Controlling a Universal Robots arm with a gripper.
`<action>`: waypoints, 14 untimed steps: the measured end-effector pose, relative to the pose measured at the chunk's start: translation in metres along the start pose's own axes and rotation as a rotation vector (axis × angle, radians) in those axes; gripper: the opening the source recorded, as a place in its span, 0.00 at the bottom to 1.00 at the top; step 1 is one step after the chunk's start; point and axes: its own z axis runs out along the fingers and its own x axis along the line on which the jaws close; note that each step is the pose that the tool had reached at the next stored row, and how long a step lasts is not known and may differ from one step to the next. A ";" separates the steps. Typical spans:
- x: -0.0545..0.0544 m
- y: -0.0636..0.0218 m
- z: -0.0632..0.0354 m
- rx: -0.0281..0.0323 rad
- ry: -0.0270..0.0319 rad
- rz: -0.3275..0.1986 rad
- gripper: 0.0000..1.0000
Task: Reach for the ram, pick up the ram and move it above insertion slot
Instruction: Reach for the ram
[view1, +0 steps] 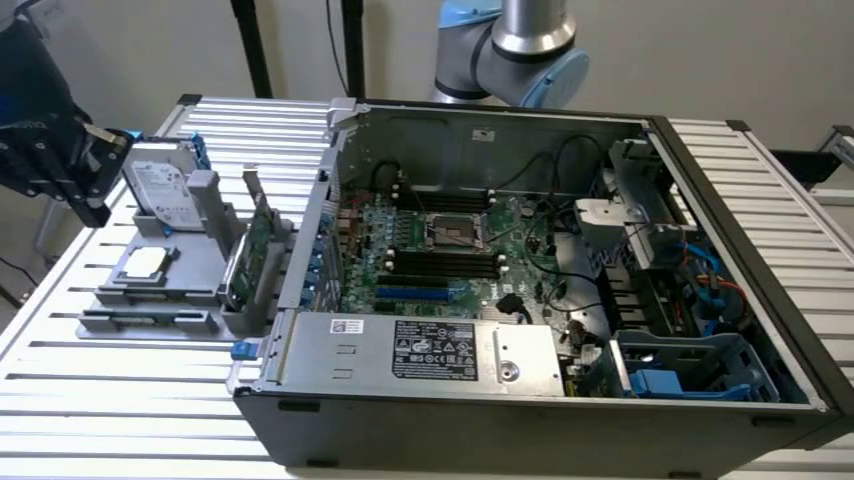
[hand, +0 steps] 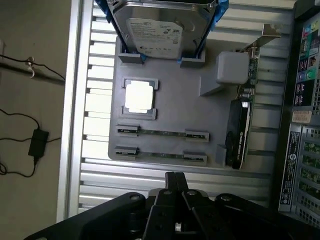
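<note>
Fingers (hand: 171, 181) clenched together, holding nothing; the ram (hand: 161, 155) lies just ahead of them in the tray (hand: 170, 107).

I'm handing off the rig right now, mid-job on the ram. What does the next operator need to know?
Hand: shut, holding nothing, hanging over the slatted table at the ram side of the grey tray.
Things: the ram nearer the hand and a second ram sit edge-up in the tray's holders, beside the open computer case.
Done: nothing gripped or lifted.
Left: the grasp, the lift and the move above the motherboard's memory slots.
</note>
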 end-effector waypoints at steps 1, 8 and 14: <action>0.000 0.0000 0.0000 0.0000 0.0007 -0.018 0.11; 0.000 0.0000 -0.0007 0.0003 0.0060 -0.145 0.11; 0.000 0.0002 -0.0060 0.0006 0.0105 -0.254 0.11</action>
